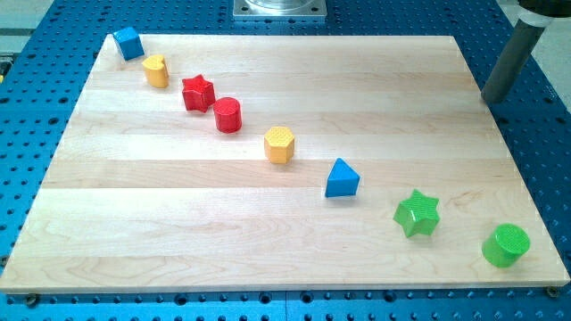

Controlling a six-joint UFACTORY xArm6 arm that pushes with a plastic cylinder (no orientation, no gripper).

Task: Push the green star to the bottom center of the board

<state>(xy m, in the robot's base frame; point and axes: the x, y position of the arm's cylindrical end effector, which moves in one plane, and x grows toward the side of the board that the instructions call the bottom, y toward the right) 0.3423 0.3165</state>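
The green star (417, 214) lies on the wooden board (178, 205) near the view's bottom right. A green cylinder (506, 245) stands to its right, close to the board's bottom right corner. A blue triangle (342, 179) lies up and to the left of the star. My tip (492, 98) is at the view's upper right, by the board's right edge, far above the star and apart from every block.
A diagonal row of blocks runs from the top left: a blue cube (128, 42), a yellow block (156, 70), a red star (198, 92), a red cylinder (227, 115), a yellow hexagon (279, 144). Blue perforated table (36, 98) surrounds the board.
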